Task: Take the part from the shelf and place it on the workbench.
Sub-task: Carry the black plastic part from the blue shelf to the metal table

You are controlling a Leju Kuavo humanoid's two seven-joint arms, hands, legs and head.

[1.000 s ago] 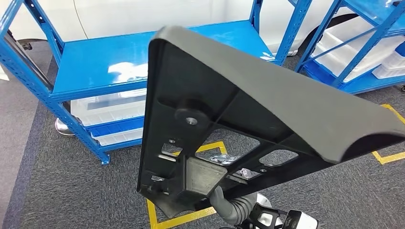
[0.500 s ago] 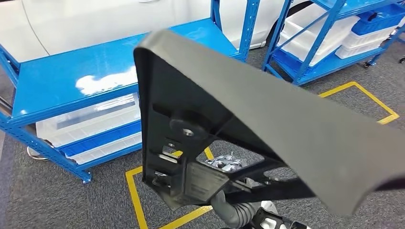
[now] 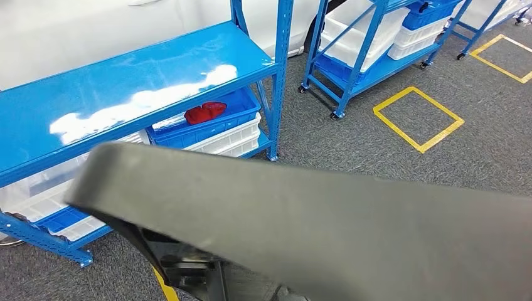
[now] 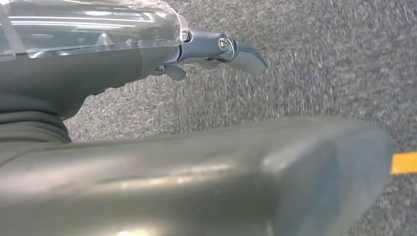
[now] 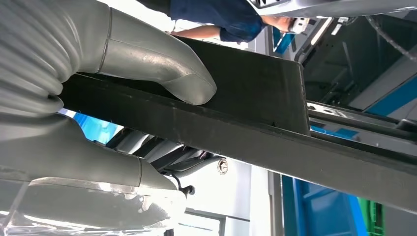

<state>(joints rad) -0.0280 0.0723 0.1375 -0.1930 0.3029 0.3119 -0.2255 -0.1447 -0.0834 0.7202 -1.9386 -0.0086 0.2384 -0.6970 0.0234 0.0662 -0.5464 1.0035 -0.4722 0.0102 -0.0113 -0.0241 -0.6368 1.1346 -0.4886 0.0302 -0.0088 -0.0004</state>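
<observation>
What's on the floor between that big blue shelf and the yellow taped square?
Only bare grey carpet lies between the blue shelf and the yellow square, as the head view shows.

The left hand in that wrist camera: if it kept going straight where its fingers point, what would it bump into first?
Probably just the grey carpet. The left hand holds nothing, its fingers pointing over open floor, alongside its own thumb. Depth is hard to judge.
</observation>
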